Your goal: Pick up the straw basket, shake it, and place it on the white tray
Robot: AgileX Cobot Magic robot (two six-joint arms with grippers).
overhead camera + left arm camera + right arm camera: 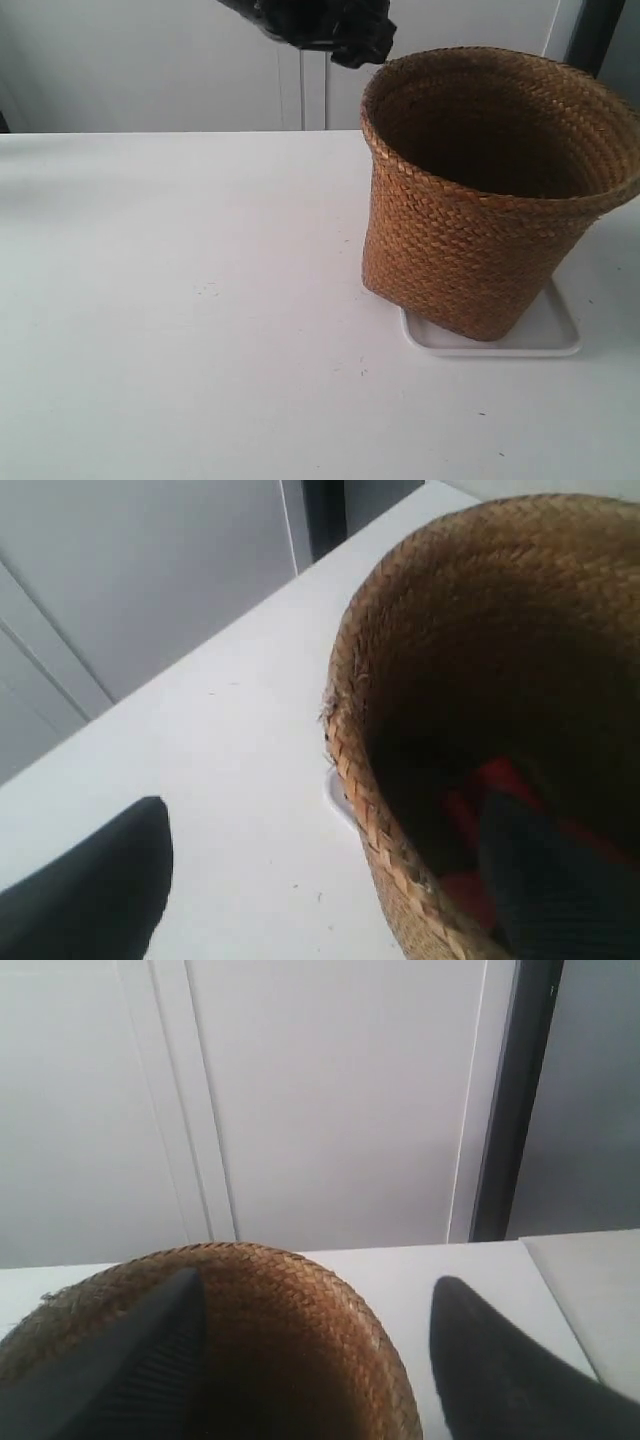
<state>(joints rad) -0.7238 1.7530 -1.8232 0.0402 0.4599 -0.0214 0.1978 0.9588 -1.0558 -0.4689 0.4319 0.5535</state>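
Observation:
The straw basket stands upright on the white tray at the right of the table; its base reaches past the tray's left edge. In the left wrist view my left gripper is open and straddles the basket rim, one finger outside and the other inside. A sliver of tray shows beside the rim. My right gripper is open too, straddling the basket rim without visibly touching it. A black gripper hangs over the rim's far left in the exterior view.
Something red lies at the bottom of the basket. The white table stretches left and forward of the basket. White cabinet panels stand behind the table, with a dark vertical strip beside them.

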